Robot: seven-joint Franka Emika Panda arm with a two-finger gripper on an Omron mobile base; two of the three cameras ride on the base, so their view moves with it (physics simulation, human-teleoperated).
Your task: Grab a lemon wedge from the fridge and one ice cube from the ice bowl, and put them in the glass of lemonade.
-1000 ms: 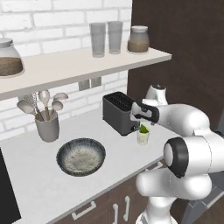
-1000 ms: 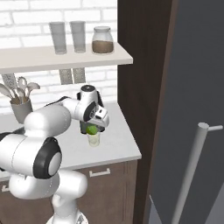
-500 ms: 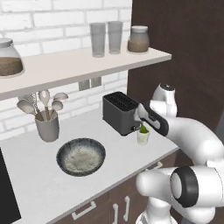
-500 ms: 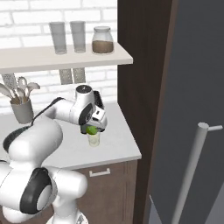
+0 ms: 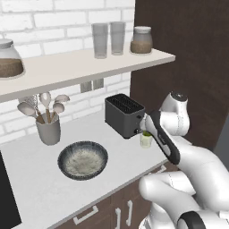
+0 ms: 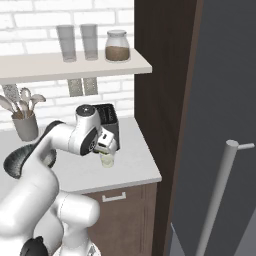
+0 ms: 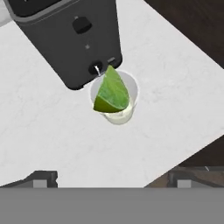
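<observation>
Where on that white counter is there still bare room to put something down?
The counter is bare along its front edge, ahead of the ice bowl, and between bowl and toaster. It is crowded at the right end, where the glass of lemonade stands by the toaster under the open gripper.

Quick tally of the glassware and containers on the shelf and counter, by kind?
Tall clear glasses: 2
Jars: 2
Lemonade glass: 1
Ice bowl: 1
Utensil cup: 1
Total: 7
</observation>
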